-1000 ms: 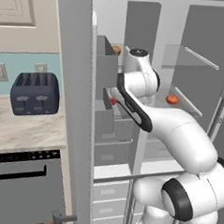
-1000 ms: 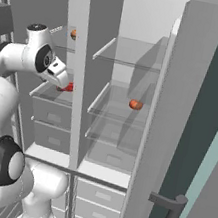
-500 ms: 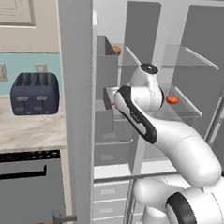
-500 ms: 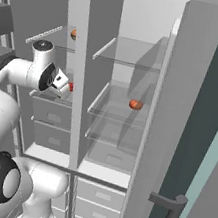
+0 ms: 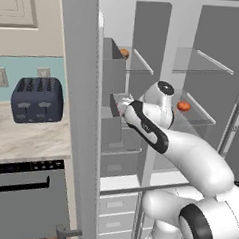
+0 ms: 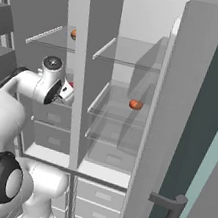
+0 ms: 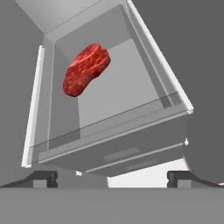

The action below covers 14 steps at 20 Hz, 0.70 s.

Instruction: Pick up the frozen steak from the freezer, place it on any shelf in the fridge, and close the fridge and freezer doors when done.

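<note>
Red steak point(image 7: 85, 69): upper left of hand view, lying on a freezer shelf point(image 7: 144, 78).
Gripper point(image 7: 111, 177): spread wide, empty — you should centre it, then descend.

The arm point(image 5: 160, 139) partly hides the gripper and the freezer point(image 5: 114, 116) shelf it reaches toward

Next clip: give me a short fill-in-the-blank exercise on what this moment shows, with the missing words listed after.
1. In the hand view, the frozen steak lies on a glass freezer shelf, and its colour is ____.
2. The gripper has its fingers spread wide, so it is ____.
3. On the counter beside the open door stands a dark blue ____.
4. The small orange round item rests on a clear glass ____ in the fridge.

Missing words: red; open; toaster; shelf
</note>
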### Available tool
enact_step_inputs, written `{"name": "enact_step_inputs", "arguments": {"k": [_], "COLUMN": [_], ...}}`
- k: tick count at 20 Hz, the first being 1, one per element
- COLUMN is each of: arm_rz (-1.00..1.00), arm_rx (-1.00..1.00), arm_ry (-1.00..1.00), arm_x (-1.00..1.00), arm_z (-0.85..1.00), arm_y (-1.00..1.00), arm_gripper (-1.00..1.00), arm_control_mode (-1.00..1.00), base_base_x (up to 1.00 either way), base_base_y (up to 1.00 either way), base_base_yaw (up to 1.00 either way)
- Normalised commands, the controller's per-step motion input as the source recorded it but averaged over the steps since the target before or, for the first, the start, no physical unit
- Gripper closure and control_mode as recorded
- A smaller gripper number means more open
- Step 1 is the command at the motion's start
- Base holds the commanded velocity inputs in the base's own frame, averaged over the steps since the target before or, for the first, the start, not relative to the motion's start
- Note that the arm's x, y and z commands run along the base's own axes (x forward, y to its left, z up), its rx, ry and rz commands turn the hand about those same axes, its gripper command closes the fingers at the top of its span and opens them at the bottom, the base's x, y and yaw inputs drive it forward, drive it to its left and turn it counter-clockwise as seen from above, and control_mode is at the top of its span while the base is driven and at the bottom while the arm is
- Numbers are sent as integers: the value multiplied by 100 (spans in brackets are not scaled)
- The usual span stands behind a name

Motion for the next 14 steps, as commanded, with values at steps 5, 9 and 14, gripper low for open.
{"name": "enact_step_inputs", "arguments": {"k": [5, 9, 14], "arm_rz": [0, 0, 0], "arm_rx": [8, 3, 0], "arm_ry": [0, 0, 1], "arm_x": [66, 64, 40], "arm_z": [0, 0, -14], "arm_y": [9, 21, 32], "arm_gripper": [-100, -100, -100], "arm_control_mode": [-100, -100, -100], "base_base_x": [0, 0, 0], "base_base_y": [0, 0, 0], "base_base_yaw": [0, 0, 0]}}
